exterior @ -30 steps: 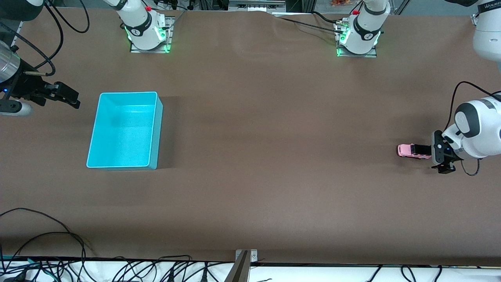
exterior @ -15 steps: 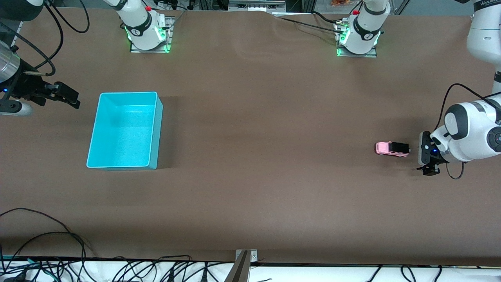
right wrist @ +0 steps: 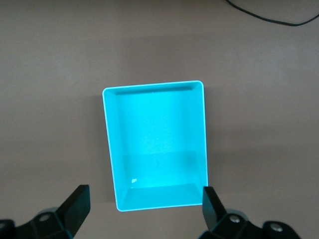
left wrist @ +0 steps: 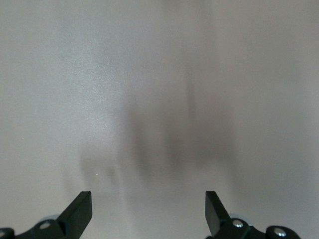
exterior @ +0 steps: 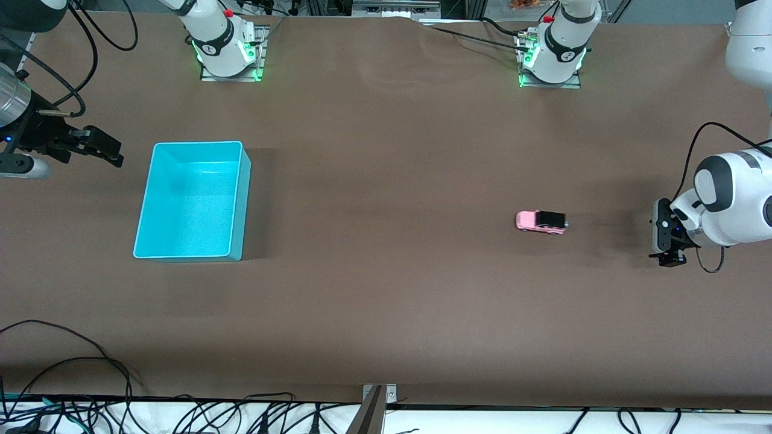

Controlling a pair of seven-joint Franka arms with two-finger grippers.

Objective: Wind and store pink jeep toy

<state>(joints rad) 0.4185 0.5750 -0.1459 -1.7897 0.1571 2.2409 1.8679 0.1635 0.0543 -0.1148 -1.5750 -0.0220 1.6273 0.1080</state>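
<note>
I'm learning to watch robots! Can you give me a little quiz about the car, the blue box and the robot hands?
1. True or false: the jeep is inside the bin.
2. Which gripper is nearer the jeep?
A. the left gripper
B. the right gripper
3. Fill in: both grippers' fingers are ____, holding nothing.

Key
1. False. The jeep stands on the table, toward the left arm's end; the bin has nothing in it.
2. A. The right gripper waits beside the bin.
3. Open.
</note>
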